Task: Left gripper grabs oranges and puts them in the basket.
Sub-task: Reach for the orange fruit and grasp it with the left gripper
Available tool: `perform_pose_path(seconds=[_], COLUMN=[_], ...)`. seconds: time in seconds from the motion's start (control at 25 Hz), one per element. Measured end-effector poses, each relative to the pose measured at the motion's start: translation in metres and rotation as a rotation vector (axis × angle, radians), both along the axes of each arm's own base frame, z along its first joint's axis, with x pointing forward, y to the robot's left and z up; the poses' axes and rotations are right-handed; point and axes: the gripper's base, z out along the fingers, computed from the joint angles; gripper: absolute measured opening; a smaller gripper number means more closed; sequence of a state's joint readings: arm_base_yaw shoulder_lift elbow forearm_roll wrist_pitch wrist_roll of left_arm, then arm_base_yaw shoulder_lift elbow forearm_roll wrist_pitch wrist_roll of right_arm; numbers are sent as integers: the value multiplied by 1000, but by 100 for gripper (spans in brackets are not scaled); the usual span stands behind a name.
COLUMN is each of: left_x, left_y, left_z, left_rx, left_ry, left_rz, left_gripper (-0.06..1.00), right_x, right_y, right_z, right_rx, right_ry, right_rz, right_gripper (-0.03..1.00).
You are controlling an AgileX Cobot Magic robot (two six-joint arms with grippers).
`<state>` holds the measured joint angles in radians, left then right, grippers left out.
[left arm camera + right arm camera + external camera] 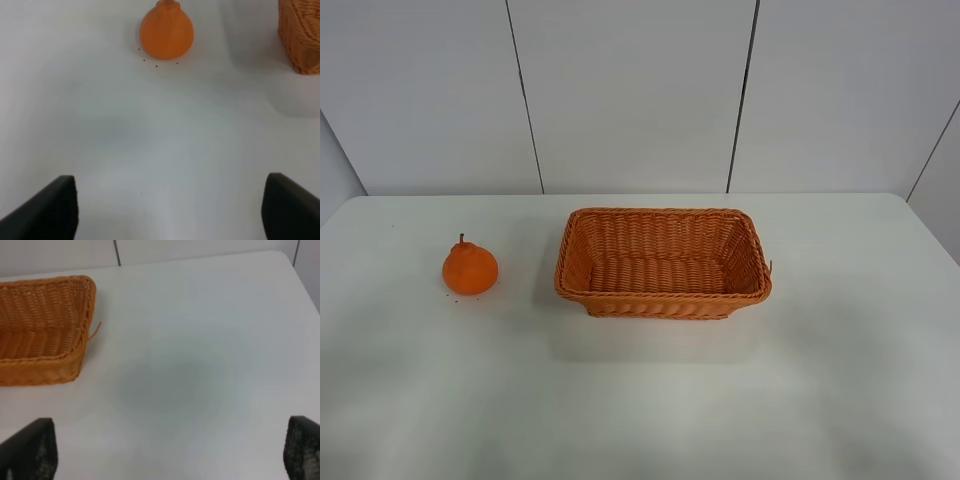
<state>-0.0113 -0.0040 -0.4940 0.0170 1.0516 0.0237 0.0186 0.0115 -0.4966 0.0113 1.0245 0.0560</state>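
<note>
The orange, bright with a knobbed top and dark stem, sits on the white table left of the basket. The woven orange-brown basket is empty in the middle of the table. Neither arm shows in the exterior high view. In the left wrist view the orange lies ahead of my left gripper, well apart from it; the black fingertips stand wide apart with nothing between them. A basket corner shows at the edge. My right gripper is open and empty, with the basket off to one side.
The white table meets grey wall panels at the back. Small dark specks lie on the table by the orange. A loose wicker strand sticks out from the basket's corner.
</note>
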Motion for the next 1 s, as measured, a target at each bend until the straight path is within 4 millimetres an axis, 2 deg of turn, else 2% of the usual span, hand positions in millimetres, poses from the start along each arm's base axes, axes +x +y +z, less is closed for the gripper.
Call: perform_pose_path(seconds=[0.52, 0.64, 0.8, 1.0], left_x=[0, 2, 21, 69], left_y=[0, 0, 0, -1], left_z=[0, 6, 15, 28], left_rx=[1, 3, 4, 18], left_ry=[-3, -25, 36, 151], left_rz=[1, 1, 1, -9], left_gripper=[85, 85, 85, 85], right_x=[0, 0, 0, 0], right_y=[0, 0, 0, 0], right_z=[0, 0, 0, 0], right_rx=[0, 0, 0, 0], right_ry=[0, 0, 0, 0], right_rz=[0, 0, 0, 0], right_gripper=[69, 69, 69, 69])
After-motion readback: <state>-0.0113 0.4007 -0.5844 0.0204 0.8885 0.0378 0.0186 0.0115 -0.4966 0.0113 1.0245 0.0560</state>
